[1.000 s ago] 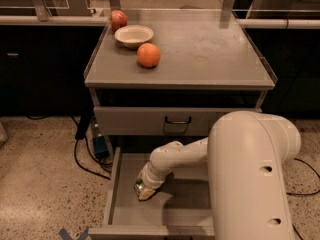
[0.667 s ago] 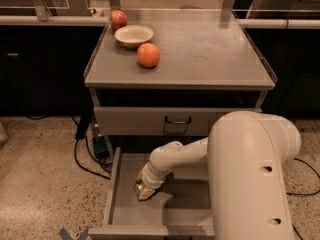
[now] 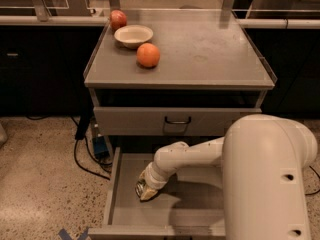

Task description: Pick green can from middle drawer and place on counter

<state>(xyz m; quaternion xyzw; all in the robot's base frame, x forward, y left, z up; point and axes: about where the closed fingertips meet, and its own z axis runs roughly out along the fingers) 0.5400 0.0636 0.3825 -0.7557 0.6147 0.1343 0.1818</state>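
Observation:
The middle drawer (image 3: 118, 211) is pulled open below the cabinet, and its flat grey floor shows. My gripper (image 3: 145, 190) reaches down into the drawer's left half, with its tip at the floor. The white arm (image 3: 190, 156) comes in from the lower right. The green can's end shows between the gripper's fingers; the gripper's end hides the rest of it. The counter (image 3: 215, 54) is the grey cabinet top above.
An orange (image 3: 148, 55), a white bowl (image 3: 133, 35) and a red apple (image 3: 118, 19) sit on the counter's back left. The upper drawer front (image 3: 150, 121) with its black handle is closed. Cables (image 3: 82, 151) lie on the floor at the left. My large white arm body (image 3: 265, 184) fills the lower right.

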